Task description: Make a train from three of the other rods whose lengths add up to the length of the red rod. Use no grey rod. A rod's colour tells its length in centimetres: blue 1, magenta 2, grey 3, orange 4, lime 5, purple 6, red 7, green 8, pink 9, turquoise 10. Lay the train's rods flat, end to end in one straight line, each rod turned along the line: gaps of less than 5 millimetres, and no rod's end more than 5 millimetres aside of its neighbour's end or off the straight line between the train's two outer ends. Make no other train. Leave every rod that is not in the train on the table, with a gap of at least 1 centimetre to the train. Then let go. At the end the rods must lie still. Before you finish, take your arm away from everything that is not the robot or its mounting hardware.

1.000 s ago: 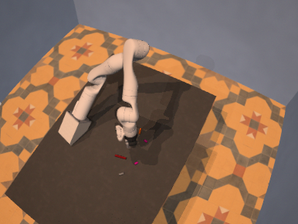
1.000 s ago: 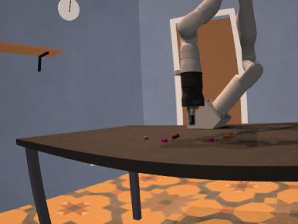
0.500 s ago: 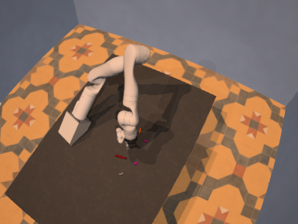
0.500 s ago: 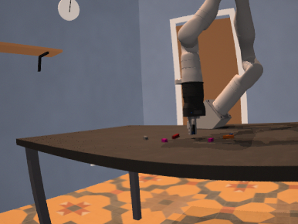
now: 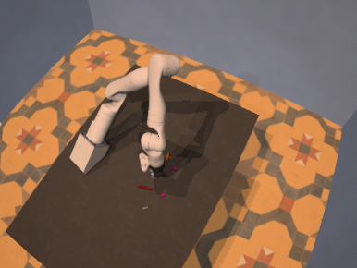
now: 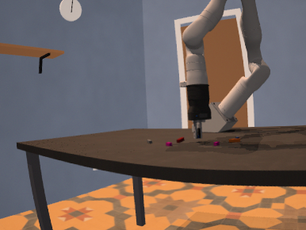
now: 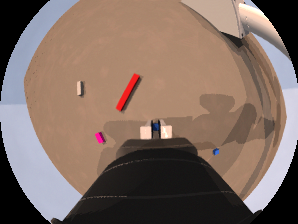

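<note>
Gripper (image 7: pixel 154 132) points straight down, clamping a blue rod (image 7: pixel 154 124) above the table (image 6: pixel 119 155).

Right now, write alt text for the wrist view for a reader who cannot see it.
The gripper points down at a brown table, shut on a small blue rod. Ahead on the table lie a red rod at a slant, a grey rod to its left and a magenta rod nearer the gripper. Another blue rod lies to the right.

No text, label, brand, number or sign can be read in any of the views.
</note>
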Tool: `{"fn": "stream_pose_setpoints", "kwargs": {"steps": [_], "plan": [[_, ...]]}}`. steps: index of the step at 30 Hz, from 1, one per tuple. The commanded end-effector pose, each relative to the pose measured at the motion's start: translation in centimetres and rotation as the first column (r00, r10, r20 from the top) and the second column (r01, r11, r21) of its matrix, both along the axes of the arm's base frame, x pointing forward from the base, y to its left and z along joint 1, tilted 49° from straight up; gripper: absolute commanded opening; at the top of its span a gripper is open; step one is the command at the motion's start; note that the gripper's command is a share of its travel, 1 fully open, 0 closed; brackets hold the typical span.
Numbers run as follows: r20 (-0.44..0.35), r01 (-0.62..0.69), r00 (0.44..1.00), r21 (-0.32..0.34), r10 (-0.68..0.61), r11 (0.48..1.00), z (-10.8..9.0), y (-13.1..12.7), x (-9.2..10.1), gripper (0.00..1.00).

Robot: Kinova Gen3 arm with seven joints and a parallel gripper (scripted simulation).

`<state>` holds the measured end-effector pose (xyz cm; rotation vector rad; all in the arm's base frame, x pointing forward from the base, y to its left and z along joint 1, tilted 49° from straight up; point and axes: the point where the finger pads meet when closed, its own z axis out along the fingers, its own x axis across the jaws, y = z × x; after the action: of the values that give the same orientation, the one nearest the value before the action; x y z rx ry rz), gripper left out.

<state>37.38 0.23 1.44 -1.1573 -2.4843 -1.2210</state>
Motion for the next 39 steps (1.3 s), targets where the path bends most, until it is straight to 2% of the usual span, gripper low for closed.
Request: {"fn": "stream_pose_setpoints", "kwargs": {"steps": [1,39], "plan": [[0.001,0.001,1.0,-0.001,-0.001,1.0,0.01,-0.08,0.03,0.24],[0.001,0.001,1.0,-0.001,-0.001,1.0,-0.71,0.72,0.24,0.24]]}}
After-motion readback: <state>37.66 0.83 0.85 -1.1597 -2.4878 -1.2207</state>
